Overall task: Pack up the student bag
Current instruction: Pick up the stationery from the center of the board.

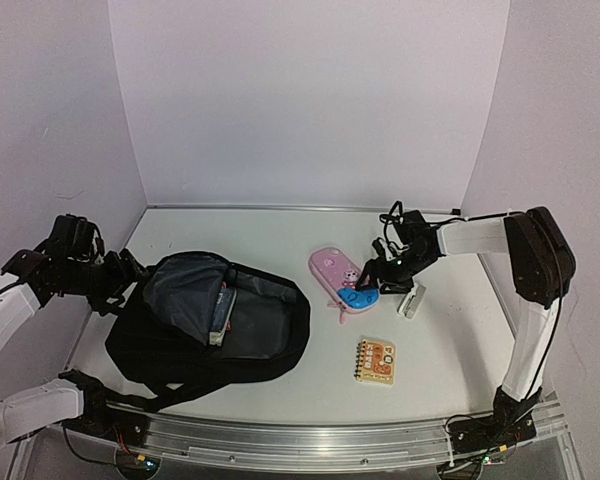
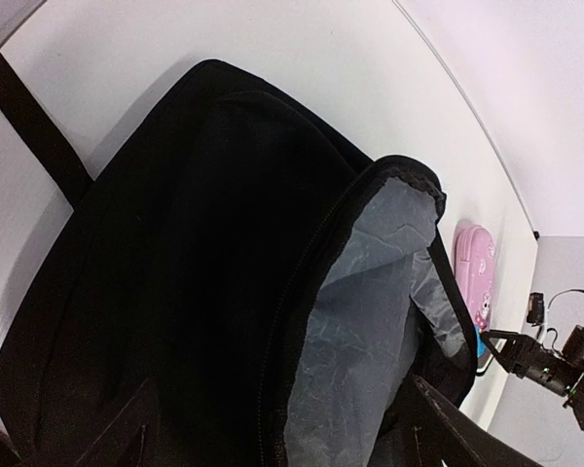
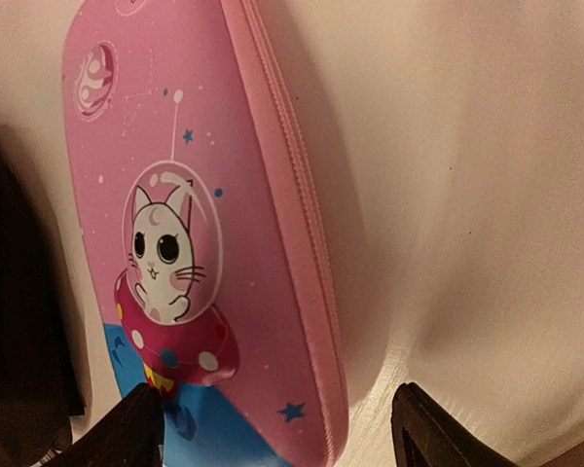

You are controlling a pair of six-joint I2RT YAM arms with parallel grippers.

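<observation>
The student bag [image 1: 180, 345] lies at the table's left, black, its mouth open onto grey lining [image 2: 370, 321] with a dark flat item [image 1: 223, 312] inside. My left gripper [image 1: 130, 275] is at the bag's left rim, open. In the left wrist view its fingers [image 2: 448, 428] stand wide apart over the zipper edge, gripping nothing. A pink pencil case [image 1: 332, 270] with a cat astronaut [image 3: 165, 243] lies right of the bag. My right gripper [image 1: 373, 285] is open and straddles the case's near end; one finger [image 3: 433, 433] is over bare table.
A small orange spiral notebook [image 1: 375, 361] lies near the front, right of the bag. A small white item [image 1: 412, 301] sits beside the right gripper. White walls close the table at the back and both sides; the bag's strap [image 2: 29, 117] trails over the table.
</observation>
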